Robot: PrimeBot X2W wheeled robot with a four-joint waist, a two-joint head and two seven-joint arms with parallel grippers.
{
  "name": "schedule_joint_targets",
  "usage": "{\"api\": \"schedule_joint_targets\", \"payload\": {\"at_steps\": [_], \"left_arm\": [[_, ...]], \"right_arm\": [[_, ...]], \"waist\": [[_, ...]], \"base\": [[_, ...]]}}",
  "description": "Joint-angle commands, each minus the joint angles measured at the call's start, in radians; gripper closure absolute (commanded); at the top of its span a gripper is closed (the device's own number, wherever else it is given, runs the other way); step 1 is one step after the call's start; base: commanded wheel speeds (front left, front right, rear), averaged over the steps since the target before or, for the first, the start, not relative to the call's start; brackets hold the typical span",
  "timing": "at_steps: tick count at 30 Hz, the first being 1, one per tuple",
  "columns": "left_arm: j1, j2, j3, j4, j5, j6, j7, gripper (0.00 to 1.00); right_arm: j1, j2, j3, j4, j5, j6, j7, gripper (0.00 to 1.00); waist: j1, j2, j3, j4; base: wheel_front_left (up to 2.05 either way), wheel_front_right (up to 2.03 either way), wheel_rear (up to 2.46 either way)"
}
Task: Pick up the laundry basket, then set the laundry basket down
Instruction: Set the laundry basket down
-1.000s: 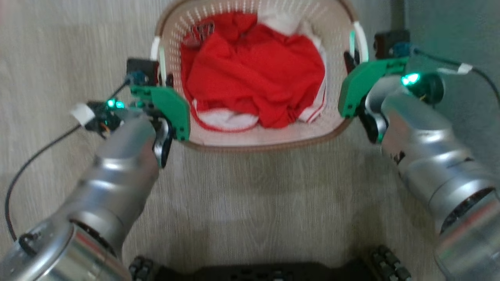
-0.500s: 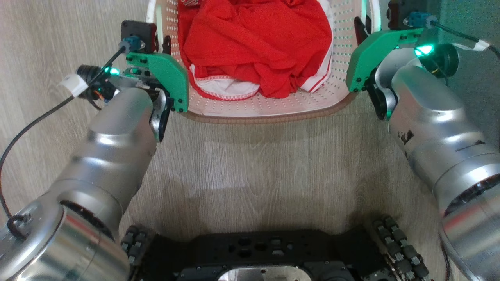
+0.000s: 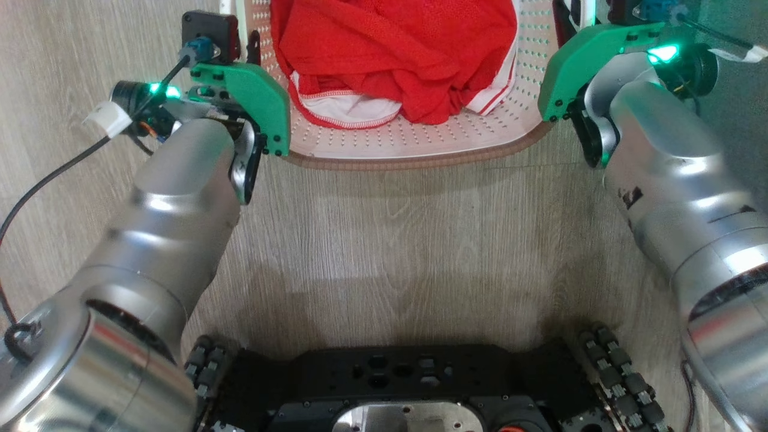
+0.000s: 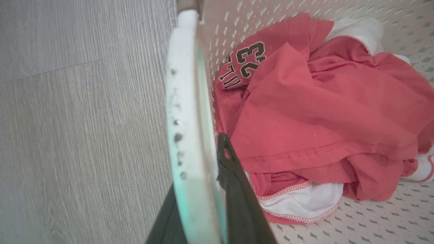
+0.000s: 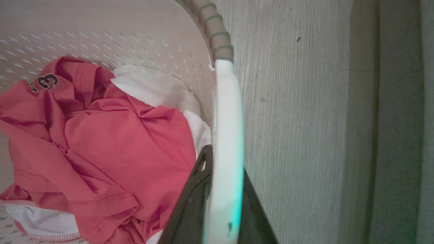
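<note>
Laundry basket (image 3: 420, 141) is straight ahead of me, between my two arms, with red clothes (image 3: 396, 54) and a white garment (image 3: 354, 111) heaped inside. My left end effector (image 4: 198, 176) pinches the basket's white left handle (image 4: 184, 101), with one dark finger on its outer side and one on the side towards the clothes. My right end effector (image 5: 225, 176) clamps the white right handle (image 5: 227, 118) the same way. Grey wood-grain floor (image 3: 420, 240) lies beneath. I cannot tell whether the basket touches it.
</note>
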Motion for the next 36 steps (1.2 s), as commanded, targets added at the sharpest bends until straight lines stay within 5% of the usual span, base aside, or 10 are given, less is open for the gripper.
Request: {"api": "schedule_joint_targets", "payload": {"at_steps": [1,4,5,6,7,8,9,12,24,36], "left_arm": [[0.014,0.027,0.008,-0.002,0.025,0.002,0.0,1.0],[0.011,0.026,0.018,-0.006,0.031,0.011,0.0,1.0],[0.012,0.026,0.028,-0.01,0.033,0.018,0.0,0.63],[0.013,0.026,0.033,-0.012,0.035,0.022,0.0,0.51],[0.016,0.026,0.039,-0.013,0.034,0.024,0.0,0.49],[0.018,0.026,0.045,-0.015,0.034,0.026,0.0,0.31],[0.02,0.026,0.052,-0.018,0.034,0.029,0.0,0.17],[0.026,0.025,0.064,-0.02,0.034,0.034,0.0,0.0],[0.101,0.05,0.173,-0.123,0.072,0.053,0.0,0.0],[0.358,0.087,0.45,-0.495,0.302,0.068,0.0,0.0]], "right_arm": [[0.047,0.014,0.003,-0.001,-0.021,0.001,0.005,1.0],[0.05,0.014,-0.014,-0.008,-0.039,0.001,0.005,0.8],[0.054,0.014,-0.026,-0.013,-0.05,0.001,0.005,0.65],[0.056,0.014,-0.032,-0.016,-0.056,0.001,0.005,0.57],[0.058,0.014,-0.039,-0.018,-0.061,0.001,0.005,0.35],[0.058,0.014,-0.047,-0.02,-0.067,0.001,0.005,0.0],[0.059,0.014,-0.054,-0.023,-0.074,0.001,0.005,0.0],[0.06,0.014,-0.069,-0.028,-0.09,0.001,0.005,0.0],[0.109,0.014,-0.182,-0.124,-0.206,0.001,0.005,0.0],[0.318,0.014,-0.375,-0.369,-0.363,0.001,0.005,0.0]], "waist": [[0.0001,0.0,0.002,-0.001],[0.0001,0.0,0.004,-0.001],[0.0001,0.0,0.003,-0.001],[0.0001,0.0,0.002,-0.001],[0.0001,0.0,0.0,-0.001],[0.0001,0.0,-0.001,-0.001],[0.0001,0.0,-0.002,-0.001],[0.0001,0.0,-0.007,-0.001],[0.0001,0.0,-0.101,-0.011],[0.0001,0.0,-0.34,-0.025]], "base": [[0.0,0.0,0.0],[0.0,0.0,0.0],[0.0,0.0,0.0],[0.0,0.0,0.0],[0.0,0.0,0.0],[0.0,0.0,0.0],[0.0,0.0,0.0],[0.0,0.0,0.0],[0.0,0.0,0.0],[0.0,0.0,0.0]]}}
